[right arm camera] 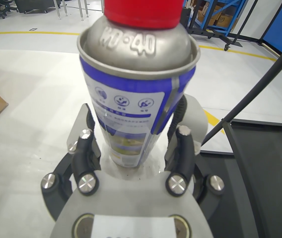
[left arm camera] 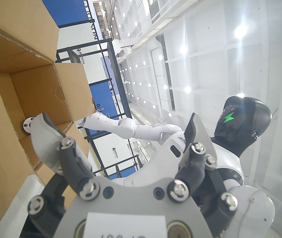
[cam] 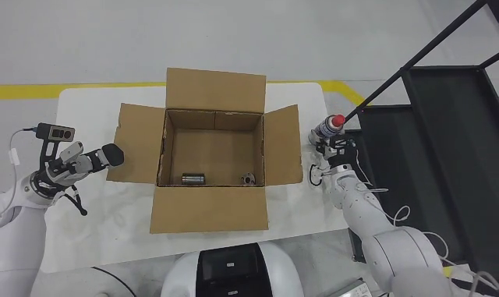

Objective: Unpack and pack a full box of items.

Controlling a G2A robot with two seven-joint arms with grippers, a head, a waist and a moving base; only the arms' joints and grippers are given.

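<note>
Standing upright on the desk (cam: pixel 101 227) near the open box (cam: pixel 214 86), the spray can (right arm camera: pixel 136 75) is flanked low on its stiff, slick metal body by the right end effector (right arm camera: pixel 133 125), probably light yet slip-prone, while the left end effector (left arm camera: pixel 117 122) hangs released.

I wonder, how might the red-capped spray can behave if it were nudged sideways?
The spray can stands tall on a narrow base, so it would probably tip. Its smooth metal body looks stiff but possibly slippery. Being round, it would likely roll once down.
</note>
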